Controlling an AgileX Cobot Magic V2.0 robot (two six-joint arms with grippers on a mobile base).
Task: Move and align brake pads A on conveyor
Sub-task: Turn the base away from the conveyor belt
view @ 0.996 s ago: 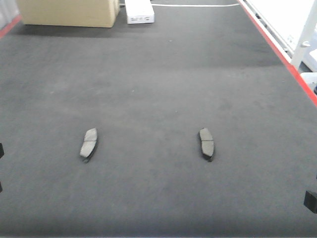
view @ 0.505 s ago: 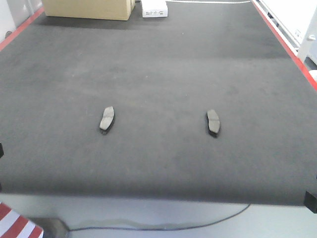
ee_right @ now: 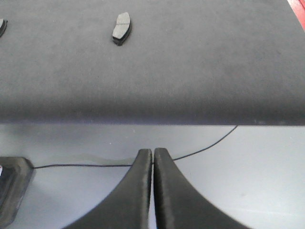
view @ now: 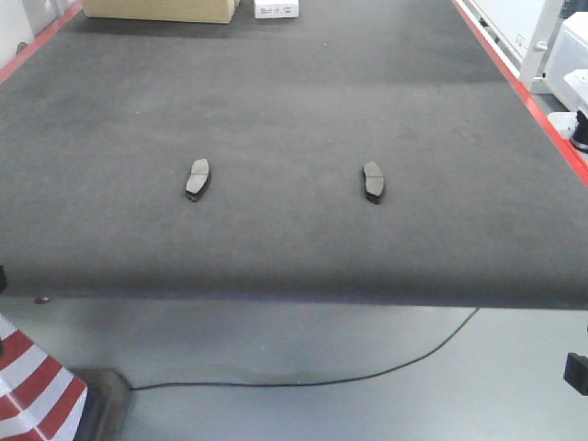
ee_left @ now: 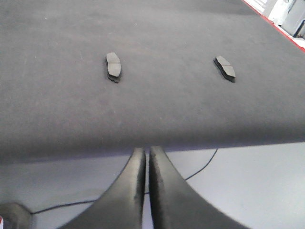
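- Brake pads A showed as two pieces on the conveyor (view: 294, 92), well apart from each other and both set back from its near edge.
- A red-and-white striped object (view: 28, 390) stood on the grey floor, low and to the left of the left claw.
- Off the belt's near edge and over the floor hung the left gripper (ee_left: 147, 151), its two black fingers pressed together with nothing between them.
- Ahead of that claw and slightly to its left lay the left pad (ee_left: 113, 66), flat on the belt with its grooved face up and its long axis pointing roughly away from the claw.
- Far ahead, at the belt's far end, sat a cardboard box (view: 156, 9) with a small white box (view: 276, 9) just beside it.
- Ahead and to the right of the left claw, and ahead and to the left of the right one, lay the right pad (ee_left: 224, 67), also flat and grooved face up.
- A thin black cable (view: 322, 378) ran across the floor below both claws.
- Over the floor, short of the belt, hung the right gripper (ee_right: 153, 151), fingers closed tip to tip and empty.
- Ahead and far to its right ran the red edge strip (view: 514, 78).
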